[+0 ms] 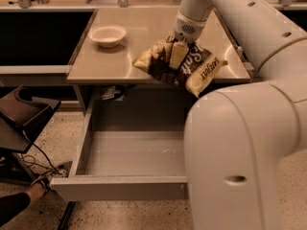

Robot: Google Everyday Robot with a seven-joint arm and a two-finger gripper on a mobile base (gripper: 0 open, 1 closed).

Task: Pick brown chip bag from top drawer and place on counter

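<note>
One gripper (177,55) is showing at the end of the white arm (240,143), which is reaching in from the right side of the view and filling much of the lower right. The gripper is sitting over the front half of the bench (144,28), right of its middle, and is clenching the brown chip bag (204,70) near the bag's upper middle. One pale finger (176,56) is pressing flat against the bag's face.

The brown chip bag is hanging tilted from the gripper, with its left pale end pointing toward the middle of the bench and its right pale end dropping lower. In this view the lower right end is crossing the front edge of the bench. Whether the bag is touching the bench surface cannot be told.

The top drawer (120,188) is standing pulled fully out below the bench, its front panel lying nearest the camera. The arm is hiding the drawer's right part.

A pale bowl (108,35) is resting upright on the left part of the bench, well apart from the bag. A dark angular object (21,114) is sitting at the left edge of the view, beside the drawer, over a speckled floor (124,214).
</note>
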